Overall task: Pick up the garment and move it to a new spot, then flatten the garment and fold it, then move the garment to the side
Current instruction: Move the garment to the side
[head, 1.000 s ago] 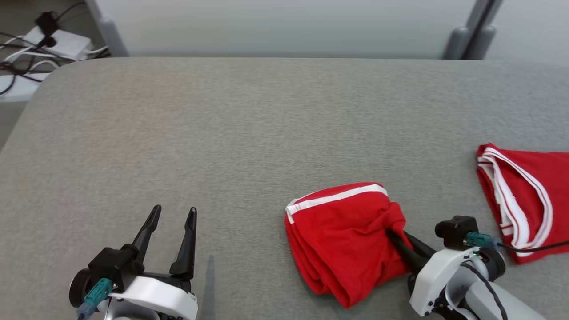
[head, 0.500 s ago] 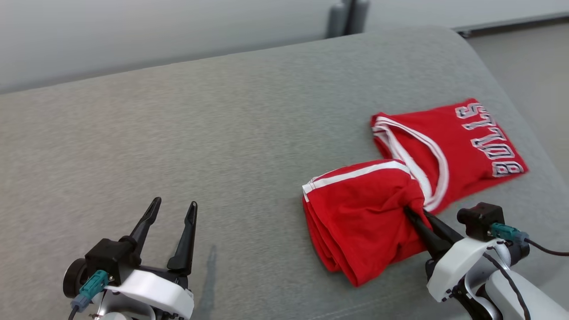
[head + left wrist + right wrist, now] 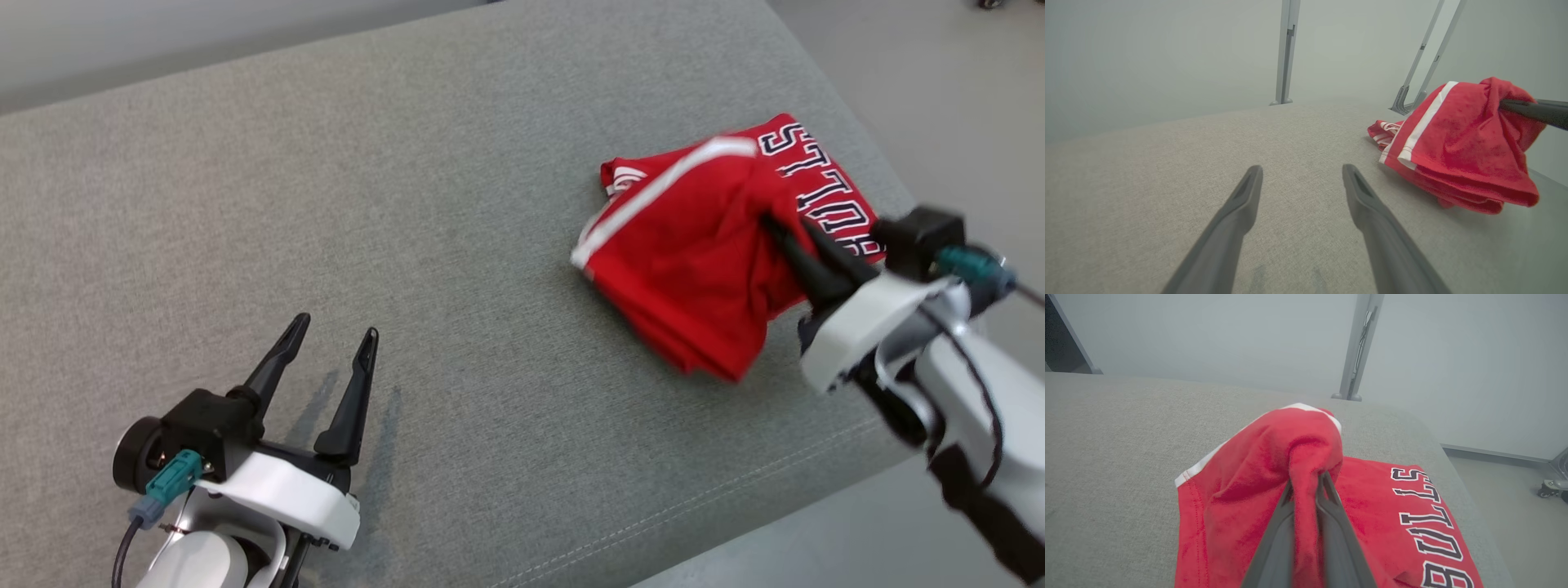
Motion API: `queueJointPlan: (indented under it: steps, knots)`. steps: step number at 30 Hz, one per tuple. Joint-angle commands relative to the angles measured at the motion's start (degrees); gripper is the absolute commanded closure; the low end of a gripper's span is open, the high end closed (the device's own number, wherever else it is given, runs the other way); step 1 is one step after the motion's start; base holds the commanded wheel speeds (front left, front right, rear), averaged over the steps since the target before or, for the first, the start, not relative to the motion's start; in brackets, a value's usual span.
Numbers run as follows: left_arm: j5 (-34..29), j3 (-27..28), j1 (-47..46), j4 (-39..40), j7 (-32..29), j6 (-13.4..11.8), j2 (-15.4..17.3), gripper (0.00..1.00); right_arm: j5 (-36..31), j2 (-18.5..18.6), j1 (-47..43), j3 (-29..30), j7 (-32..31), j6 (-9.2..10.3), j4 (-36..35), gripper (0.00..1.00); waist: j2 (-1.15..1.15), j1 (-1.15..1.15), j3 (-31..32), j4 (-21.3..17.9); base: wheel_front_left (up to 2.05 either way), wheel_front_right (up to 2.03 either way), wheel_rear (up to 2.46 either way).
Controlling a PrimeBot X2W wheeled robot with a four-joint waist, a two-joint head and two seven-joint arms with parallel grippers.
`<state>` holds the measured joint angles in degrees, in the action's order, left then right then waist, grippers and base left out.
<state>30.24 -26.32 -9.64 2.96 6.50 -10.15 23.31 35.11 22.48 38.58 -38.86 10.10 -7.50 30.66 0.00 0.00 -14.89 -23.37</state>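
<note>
The garment (image 3: 686, 269) is a folded red piece with a white stripe. It hangs bunched from my right gripper (image 3: 775, 224), whose fingers are shut on a pinch of its cloth, lifted off the grey table (image 3: 326, 163) near the right end. In the right wrist view the garment (image 3: 1261, 473) drapes over the pinched right gripper (image 3: 1306, 477). In the left wrist view the garment (image 3: 1457, 143) hangs at the right. My left gripper (image 3: 336, 327) stands open and empty over the table at the lower left, and its own view shows the left gripper (image 3: 1300, 171) well apart from the cloth.
A second folded red jersey (image 3: 824, 188) with dark lettering lies flat by the table's right end, partly under the held garment; its lettering shows on the jersey (image 3: 1412, 514). The table's rounded right edge (image 3: 865, 163) drops to the floor. Metal posts (image 3: 1286, 53) stand behind.
The head camera has swung right. My right gripper has carried the garment up and rightward, from beside the lettered jersey to over it. The left gripper has stayed open but moved across the table.
</note>
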Motion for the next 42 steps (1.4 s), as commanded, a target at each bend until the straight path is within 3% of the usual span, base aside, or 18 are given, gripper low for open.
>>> queueJointPlan:
  steps: [1, 8, 11, 15, 16, 17, 18, 26, 33, 37, 39, 42]
  knots:
    - [-0.74, 2.09, -3.16, 1.74, -0.18, 0.12, 1.49, 0.0, 1.09, 1.52, 2.11, -0.51, 1.09, 0.01, -0.47, 1.0, 0.0, 0.0, -1.39, 0.82, 0.0, 0.0, 0.0]
    - [-1.14, 1.53, -5.64, 2.58, -0.6, 0.72, 1.5, 0.0, 6.66, 5.43, 10.85, -4.29, -0.87, 0.01, 6.67, 1.0, 0.0, 0.0, -6.39, 4.02, 0.0, 0.0, 0.0]
    - [-1.65, 0.8, -8.35, 2.76, -0.77, 1.59, 1.25, 0.0, 10.09, 8.37, 13.52, -6.71, -2.22, 0.01, 12.97, 1.0, 0.0, 0.0, -10.09, 6.51, 0.0, 0.0, 0.0]
    - [-1.94, 0.4, -10.21, 2.5, -0.73, 2.19, 1.08, 0.0, 11.95, 8.6, 15.15, -7.61, -1.53, 0.01, 17.68, 1.0, 0.0, 0.0, -12.2, 7.81, 0.0, 0.0, 0.0]
    - [-1.95, 0.4, -10.46, 2.36, -0.67, 2.25, 1.08, 0.0, 12.44, 8.19, 15.39, -7.74, -1.17, 0.01, 18.64, 0.89, 0.0, 0.0, -12.43, 7.95, 0.0, 0.0, 0.0]
    - [-1.96, 0.41, -10.65, 2.25, -0.6, 2.27, 1.09, 0.0, 12.8, 7.86, 15.6, -7.82, -0.79, 0.01, 19.79, 0.21, 0.0, 0.0, -12.63, 8.05, 0.0, 0.0, 0.0]
    - [-1.96, 0.4, -10.77, 2.1, -0.55, 2.27, 1.07, 0.0, 13.51, 7.35, 15.62, -7.78, -0.59, 0.01, 20.84, 0.0, 0.0, 0.0, -12.72, 8.15, 0.0, 0.0, 0.0]
    - [-1.69, 0.5, -10.83, 0.87, -0.17, 2.35, 1.38, 0.0, 16.79, 5.81, 14.12, -9.27, 1.79, 0.01, 23.26, 0.0, 0.0, 0.0, -11.1, 7.91, 0.0, 0.0, 0.0]
    - [-0.61, 0.85, -8.36, -0.48, 0.75, 1.54, 1.15, 0.0, 17.8, 8.64, 9.63, -6.41, 4.82, 0.01, 16.9, 0.0, 0.0, 0.0, -5.3, 7.2, 0.0, 0.0, 0.0]
    - [-0.09, 1.69, -6.2, -0.59, 1.37, 0.1, 1.25, 0.0, 11.66, 9.99, 4.84, 4.69, 4.87, 0.01, 6.98, 0.0, 0.0, 0.0, -1.62, 7.94, 0.0, 0.0, 0.0]
    - [0.05, 2.39, -4.99, -0.51, 1.69, -0.85, 1.59, 0.0, 6.45, 8.5, 0.41, 12.87, 4.88, 0.01, 1.36, 0.0, 0.0, 0.0, 0.11, 8.84, 0.0, 0.0, 0.0]
    - [0.4, 3.97, -3.07, -0.3, 2.38, -2.44, 2.3, 0.0, -1.96, 3.15, -8.08, 23.97, 4.88, 0.01, -7.48, 0.0, 0.0, 0.0, 2.57, 10.61, 0.0, 0.0, 0.0]
